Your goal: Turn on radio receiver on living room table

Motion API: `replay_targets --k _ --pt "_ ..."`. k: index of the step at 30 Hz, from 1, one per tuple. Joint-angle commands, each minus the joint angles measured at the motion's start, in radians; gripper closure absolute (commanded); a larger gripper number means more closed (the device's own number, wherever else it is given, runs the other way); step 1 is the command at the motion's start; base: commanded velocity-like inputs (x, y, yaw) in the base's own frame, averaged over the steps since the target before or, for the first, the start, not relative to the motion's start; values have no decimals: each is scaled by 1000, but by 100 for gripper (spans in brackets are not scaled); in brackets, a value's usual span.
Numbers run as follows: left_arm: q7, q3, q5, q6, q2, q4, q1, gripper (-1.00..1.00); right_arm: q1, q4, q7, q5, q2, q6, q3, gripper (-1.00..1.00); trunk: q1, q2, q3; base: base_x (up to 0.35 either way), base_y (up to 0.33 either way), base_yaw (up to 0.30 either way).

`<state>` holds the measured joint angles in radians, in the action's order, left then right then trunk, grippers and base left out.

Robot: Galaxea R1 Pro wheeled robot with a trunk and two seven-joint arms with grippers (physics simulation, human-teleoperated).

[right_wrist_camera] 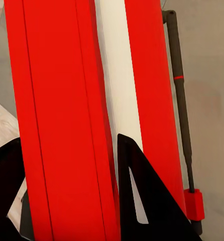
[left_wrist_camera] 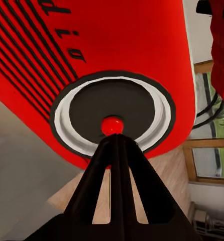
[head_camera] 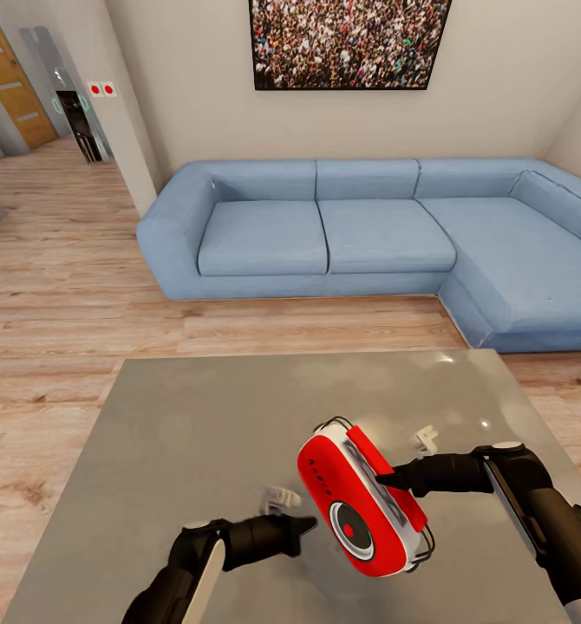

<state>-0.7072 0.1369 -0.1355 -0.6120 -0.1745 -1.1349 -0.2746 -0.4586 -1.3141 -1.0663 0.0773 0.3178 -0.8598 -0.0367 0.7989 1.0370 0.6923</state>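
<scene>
Radio [head_camera: 364, 503] lifted off table [head_camera: 195, 416], clamped by right gripper [head_camera: 394, 477]; left gripper [head_camera: 303, 524], pinched closed, at dial to press.

From the head, the camera looks forward and down across the table [head_camera: 195, 433] toward the sofa [head_camera: 368, 234] and the crowd photo [head_camera: 351, 43] on the wall. The left wrist camera sits very close to the radio receiver [left_wrist_camera: 117, 65], facing its dial [left_wrist_camera: 112, 115] along the shut fingers [left_wrist_camera: 117, 165]. The right wrist camera, equally near, faces its white side band [right_wrist_camera: 114, 90]. All three share the radio.
</scene>
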Motion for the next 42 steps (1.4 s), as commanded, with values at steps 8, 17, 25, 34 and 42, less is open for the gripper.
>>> replay_targets --k 8,17,25,34,42 --pt "3 53 -46 58 0 102 -40 100 0 0 0 -7 0 -4 0 100 0 0 0 0 0 0" --pt "6 56 -75 93 0 158 -62 100 0 0 0 -7 0 -4 0 100 0 0 0 0 0 0" --pt "7 65 -78 95 0 173 -63 100 0 0 0 -7 0 -4 -1 100 0 0 0 0 0 0" --pt "8 69 -78 96 0 186 -65 100 0 0 0 -7 0 -4 -2 100 0 0 0 0 0 0" --pt "10 70 -87 141 0 257 -122 100 0 0 0 -5 0 -2 -4 100 0 0 0 0 0 0"
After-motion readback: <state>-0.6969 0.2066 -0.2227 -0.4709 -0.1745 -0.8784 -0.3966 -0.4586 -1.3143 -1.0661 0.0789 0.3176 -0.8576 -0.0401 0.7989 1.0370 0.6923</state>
